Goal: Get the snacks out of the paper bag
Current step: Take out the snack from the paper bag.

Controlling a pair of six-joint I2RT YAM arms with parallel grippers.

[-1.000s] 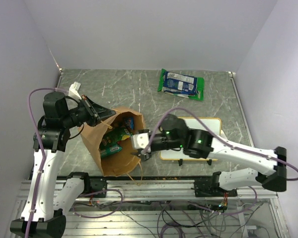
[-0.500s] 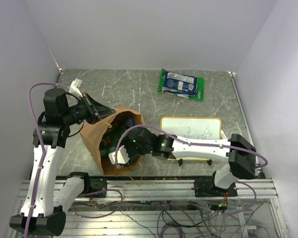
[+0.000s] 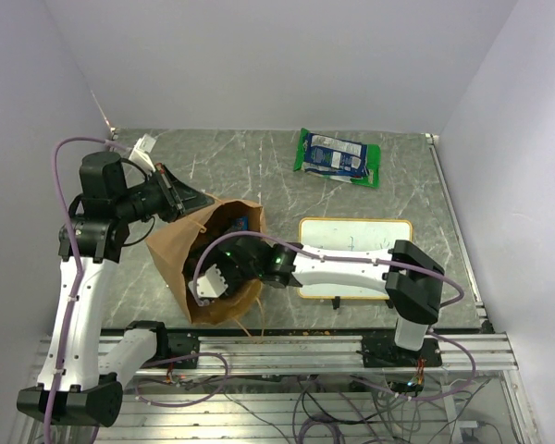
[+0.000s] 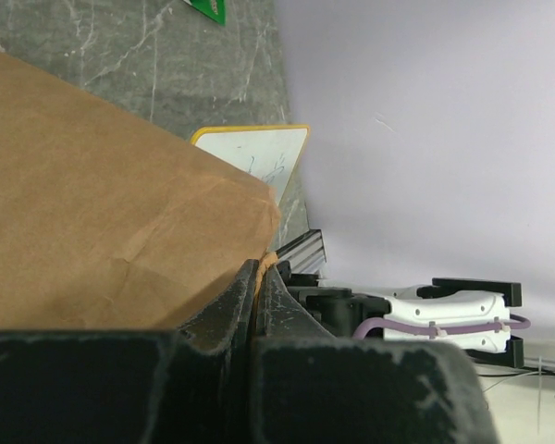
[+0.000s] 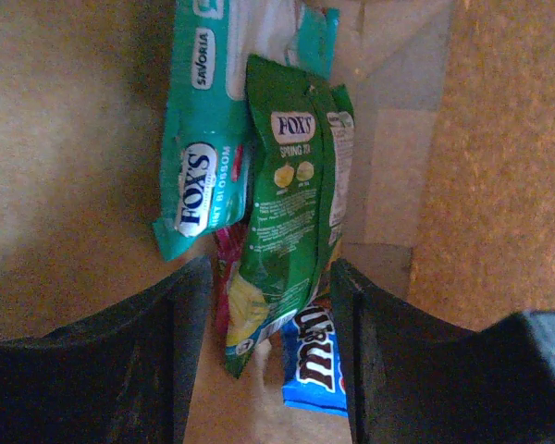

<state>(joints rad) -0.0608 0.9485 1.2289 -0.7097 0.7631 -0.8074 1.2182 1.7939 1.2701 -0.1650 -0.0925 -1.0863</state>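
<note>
Right jaws now astride green packet (image 5: 291,222)

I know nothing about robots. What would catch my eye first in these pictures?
The brown paper bag stands at the front left of the table, its rim pinched by the left gripper, while the right gripper is plunged inside with jaws open. The right wrist view shows glossy snacks in the bag: a green packet between the fingers, a teal packet beside it and a blue packet partly under it. A larger green bag lies alone at the far side.
</note>
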